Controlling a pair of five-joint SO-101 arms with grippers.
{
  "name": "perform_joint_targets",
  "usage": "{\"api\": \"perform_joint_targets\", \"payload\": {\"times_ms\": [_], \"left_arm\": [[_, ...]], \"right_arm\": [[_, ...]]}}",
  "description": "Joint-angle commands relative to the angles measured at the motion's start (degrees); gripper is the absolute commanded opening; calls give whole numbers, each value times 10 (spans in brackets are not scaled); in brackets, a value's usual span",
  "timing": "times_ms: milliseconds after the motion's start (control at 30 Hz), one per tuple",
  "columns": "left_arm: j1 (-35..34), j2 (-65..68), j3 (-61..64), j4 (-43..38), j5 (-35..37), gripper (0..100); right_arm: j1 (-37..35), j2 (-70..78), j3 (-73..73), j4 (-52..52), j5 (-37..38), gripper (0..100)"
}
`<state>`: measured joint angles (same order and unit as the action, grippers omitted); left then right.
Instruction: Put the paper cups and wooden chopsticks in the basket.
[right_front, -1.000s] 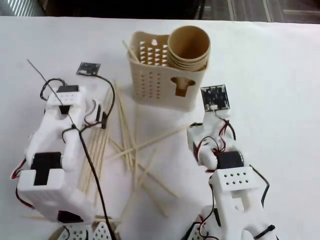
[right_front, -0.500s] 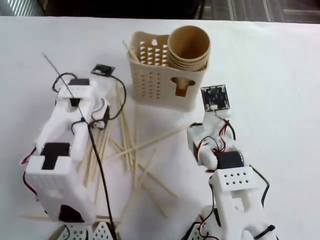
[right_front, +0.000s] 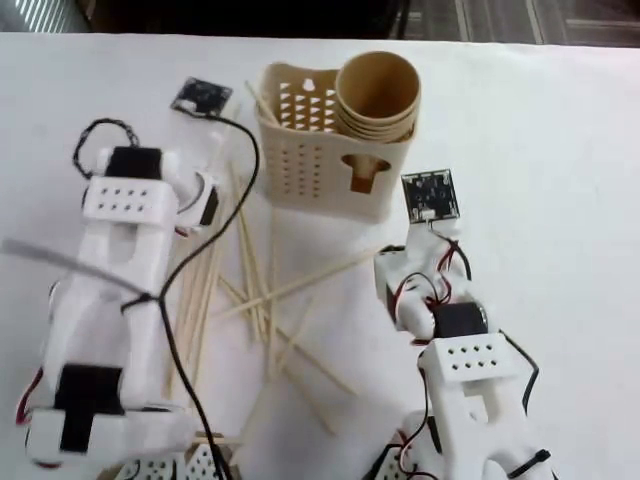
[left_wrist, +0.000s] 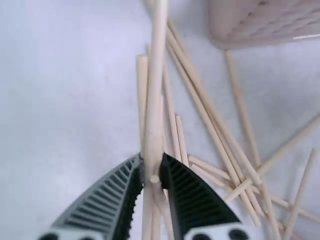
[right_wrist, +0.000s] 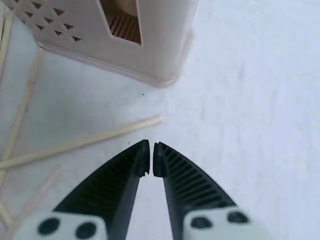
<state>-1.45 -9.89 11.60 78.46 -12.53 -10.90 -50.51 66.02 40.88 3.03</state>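
Chopsticks (right_front: 262, 296) strewn beside basket (right_front: 310, 172), stacked cups (right_front: 377, 92) inside; left claw (left_wrist: 151, 172) pinching one.

— Under it all?
— White counter (right_front: 560, 150), matte and faintly mottled, running out at 3, 6 and 9 o'clock.
— Beyond its far edge?
— Dark band (right_front: 250, 15) along 12 o'clock, too dim to tell wall from floor.
— At 11 o'clock?
— Pale ribbed patch (right_front: 40, 12), bright and slatted, blind or grille, hard to say which.
— Toward 1 o'clock?
— Grey-brown surface (right_front: 500, 18) crossed by thin pale lines.
— Light?
— Soft and even, with faint, short shadows on the counter.
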Motion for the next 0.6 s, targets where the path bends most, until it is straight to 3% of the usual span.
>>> {"api": "perform_joint_targets", "payload": {"times_ms": [0,367,567], "left_arm": [[7,-78,-40,0,-3,21],[9,-122,-228,-2,36,21],[69,-122,-308,-44,55,21]], "right_arm": [[6,-13,-4,-10,-2,31],[6,-13,-4,-10,-2,31],[7,-13,-4,-10,-2,31]]}}
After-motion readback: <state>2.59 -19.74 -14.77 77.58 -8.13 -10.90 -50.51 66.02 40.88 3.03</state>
